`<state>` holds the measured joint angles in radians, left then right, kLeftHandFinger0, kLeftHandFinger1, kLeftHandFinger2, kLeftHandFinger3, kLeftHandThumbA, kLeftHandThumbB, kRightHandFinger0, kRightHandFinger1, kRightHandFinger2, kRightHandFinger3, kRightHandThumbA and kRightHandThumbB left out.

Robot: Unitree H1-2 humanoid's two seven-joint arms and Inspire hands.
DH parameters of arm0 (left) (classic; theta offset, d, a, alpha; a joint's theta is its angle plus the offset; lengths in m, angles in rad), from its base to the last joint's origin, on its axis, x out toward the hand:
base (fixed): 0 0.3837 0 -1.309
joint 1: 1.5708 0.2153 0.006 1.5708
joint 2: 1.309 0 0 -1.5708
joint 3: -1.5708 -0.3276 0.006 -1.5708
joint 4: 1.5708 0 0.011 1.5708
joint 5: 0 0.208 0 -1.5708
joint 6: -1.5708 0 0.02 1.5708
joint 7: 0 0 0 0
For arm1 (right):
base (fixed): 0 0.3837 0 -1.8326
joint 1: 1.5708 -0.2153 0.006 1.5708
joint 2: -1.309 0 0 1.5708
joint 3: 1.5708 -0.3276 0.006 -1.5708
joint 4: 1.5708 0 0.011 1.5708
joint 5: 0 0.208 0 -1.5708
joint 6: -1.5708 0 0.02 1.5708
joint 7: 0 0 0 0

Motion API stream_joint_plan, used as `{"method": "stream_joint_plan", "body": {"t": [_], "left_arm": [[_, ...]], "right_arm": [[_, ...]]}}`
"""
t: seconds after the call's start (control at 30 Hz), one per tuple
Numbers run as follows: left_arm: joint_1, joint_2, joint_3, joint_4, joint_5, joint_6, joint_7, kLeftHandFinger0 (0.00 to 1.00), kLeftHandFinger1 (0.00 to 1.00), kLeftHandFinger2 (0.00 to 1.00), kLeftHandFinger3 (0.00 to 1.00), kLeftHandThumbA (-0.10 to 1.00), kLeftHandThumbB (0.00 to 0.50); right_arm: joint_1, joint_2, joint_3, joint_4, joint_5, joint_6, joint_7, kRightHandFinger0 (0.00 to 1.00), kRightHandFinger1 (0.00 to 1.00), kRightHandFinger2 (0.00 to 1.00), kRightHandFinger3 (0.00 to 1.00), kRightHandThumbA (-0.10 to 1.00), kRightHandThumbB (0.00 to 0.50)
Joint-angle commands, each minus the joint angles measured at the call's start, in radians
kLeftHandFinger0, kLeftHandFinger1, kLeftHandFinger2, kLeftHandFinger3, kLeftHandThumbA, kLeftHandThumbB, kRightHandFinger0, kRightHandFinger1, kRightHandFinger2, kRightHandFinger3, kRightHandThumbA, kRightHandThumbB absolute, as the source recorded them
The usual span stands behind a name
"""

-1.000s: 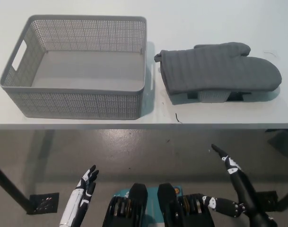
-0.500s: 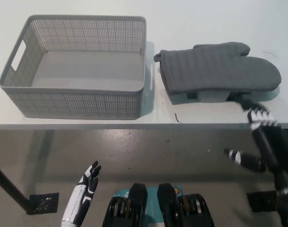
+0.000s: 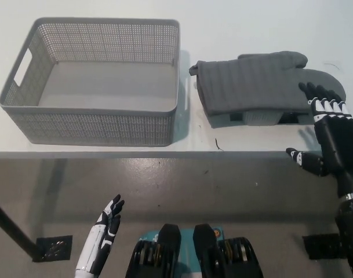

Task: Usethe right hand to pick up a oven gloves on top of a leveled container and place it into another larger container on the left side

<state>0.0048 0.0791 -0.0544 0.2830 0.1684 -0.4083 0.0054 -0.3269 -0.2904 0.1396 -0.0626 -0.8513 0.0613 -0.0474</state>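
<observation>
1. Oven glove (image 3: 263,81): grey quilted mitt lying flat across the top of a low container (image 3: 254,117), which it hides almost entirely; only a strip of the container's front edge shows below the mitt. The cuff points toward the basket, the rounded finger end toward the picture's right, and the thumb lies along the far side.
2. Basket (image 3: 95,127): larger grey perforated container with a handle slot in its left end wall, standing on the table (image 3: 251,23) to the left of the mitt, just beside it but apart. Its floor is bare.
3. Right hand (image 3: 330,130): black, raised at the right end of the table's near edge, fingers spread and holding nothing. The fingertips (image 3: 318,92) overlap the mitt's rounded end; whether they touch the fabric cannot be told. The thumb sticks out to the side, below the table edge.
4. Left hand (image 3: 106,226): white, resting low at the bottom left, below the table edge and well apart from both containers, fingers straight, slightly apart and holding nothing.
</observation>
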Motion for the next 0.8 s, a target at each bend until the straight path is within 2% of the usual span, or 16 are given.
{"method": "stream_joint_plan", "body": {"t": [0.0,0.17,0.43,0.77], "left_arm": [[-0.012,-0.002,0.005,-0.004,-0.006,-0.046,0.017,1.00,1.00,1.00,1.00,1.00,0.164],[-0.011,-0.002,0.005,-0.005,-0.003,-0.041,0.017,1.00,1.00,1.00,1.00,1.00,0.156],[-0.007,-0.002,0.004,-0.004,-0.010,-0.045,0.012,1.00,1.00,1.00,1.00,1.00,0.157],[-0.004,-0.004,0.002,0.004,-0.020,-0.055,0.007,1.00,1.00,1.00,1.00,1.00,0.156]], "right_arm": [[-0.058,-0.004,0.011,0.028,-0.052,0.025,-0.030,1.00,1.00,1.00,1.00,1.00,0.208],[-0.072,-0.001,0.016,0.069,-0.050,0.019,-0.051,1.00,1.00,1.00,1.00,1.00,0.231],[-0.097,-0.005,0.041,0.125,-0.091,0.022,-0.085,1.00,1.00,1.00,1.00,1.00,0.231],[-0.136,-0.014,0.054,0.154,-0.103,0.042,-0.074,1.00,1.00,1.00,1.00,1.00,0.197]]}}
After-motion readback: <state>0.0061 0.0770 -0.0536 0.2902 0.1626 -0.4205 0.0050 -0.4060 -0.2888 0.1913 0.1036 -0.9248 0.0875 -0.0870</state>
